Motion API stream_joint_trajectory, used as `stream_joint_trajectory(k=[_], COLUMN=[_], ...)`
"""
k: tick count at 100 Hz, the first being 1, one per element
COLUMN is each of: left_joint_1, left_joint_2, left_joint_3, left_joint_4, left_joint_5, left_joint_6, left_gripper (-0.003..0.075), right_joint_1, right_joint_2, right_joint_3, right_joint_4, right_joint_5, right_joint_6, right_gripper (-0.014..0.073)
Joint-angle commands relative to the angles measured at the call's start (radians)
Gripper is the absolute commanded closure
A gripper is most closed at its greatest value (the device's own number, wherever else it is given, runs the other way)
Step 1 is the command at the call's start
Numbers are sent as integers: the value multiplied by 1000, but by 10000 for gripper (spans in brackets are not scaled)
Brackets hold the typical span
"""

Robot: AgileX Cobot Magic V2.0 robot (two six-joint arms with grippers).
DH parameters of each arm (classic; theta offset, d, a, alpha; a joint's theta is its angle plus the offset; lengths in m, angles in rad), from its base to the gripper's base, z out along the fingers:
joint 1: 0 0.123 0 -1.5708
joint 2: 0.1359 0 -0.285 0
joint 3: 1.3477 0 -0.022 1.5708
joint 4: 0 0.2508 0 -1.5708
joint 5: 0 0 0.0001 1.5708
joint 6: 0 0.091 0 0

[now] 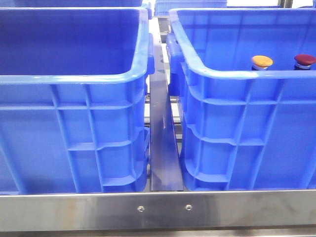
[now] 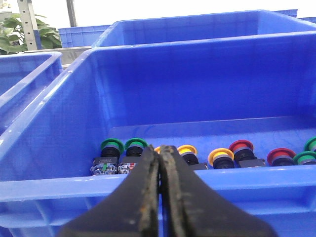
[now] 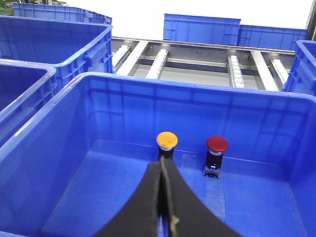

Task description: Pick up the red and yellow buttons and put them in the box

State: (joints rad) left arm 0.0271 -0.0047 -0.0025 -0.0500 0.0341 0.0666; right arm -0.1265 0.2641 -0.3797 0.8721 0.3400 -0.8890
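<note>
Occlusion: in the front view the near rim of the right blue crate (image 1: pixel 247 74) hides everything inside except two caps, and neither arm shows there. Left blue crate (image 1: pixel 74 79) interior is out of sight from that view.

Count, right crate (right wrist view): two push buttons, both upright on the floor near the far wall, side by side and apart. Yellow button (image 3: pixel 167 140), cap up, with its body partly behind the fingertips. Red button (image 3: pixel 217 144), black body visible below the cap.

Count, supply crate (image 2: pixel 163 79) (left wrist view): a row of buttons lying on their sides along the near wall, partly cut by the rim and the frame edge. At least two green (image 2: pixel 111 145), two or three yellow (image 2: pixel 220 157), two red (image 2: pixel 241 146); exact total not readable.

Left gripper (image 2: pixel 160 154): fingers pressed together, nothing between them, above the near rim.

Right gripper (image 3: pixel 162 165): fingers together, empty, just before the yellow button; contact cannot be told.
</note>
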Motion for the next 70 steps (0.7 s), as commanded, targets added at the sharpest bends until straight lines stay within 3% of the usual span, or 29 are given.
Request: stream_joint_trajectory(k=[1,36,46,55,70], left_joint_1=[0,0,0,0,0], left_joint_2=[-34,-34,-34,-34,-34], left_joint_3=[47,47,47,47,47], left_joint_4=[0,0,0,0,0], left_joint_5=[-74,-74,-74,-74,-74], left_joint_6=[-8,-8,-8,-8,-8], left_gripper=[739,739,739,739,739], right_joint_1=[-4,118,132,134,141], right_joint_2=[8,8,27,28,-4], right_joint_3=[-26,-25,-20,-11,66], right_joint_4=[20,20,3,-158,-598], right_joint_5=[-44,-49,-125,-216,-417], right_joint_6=[-8,-9,-4,97,557], right_gripper=[661,661,661,661,661])
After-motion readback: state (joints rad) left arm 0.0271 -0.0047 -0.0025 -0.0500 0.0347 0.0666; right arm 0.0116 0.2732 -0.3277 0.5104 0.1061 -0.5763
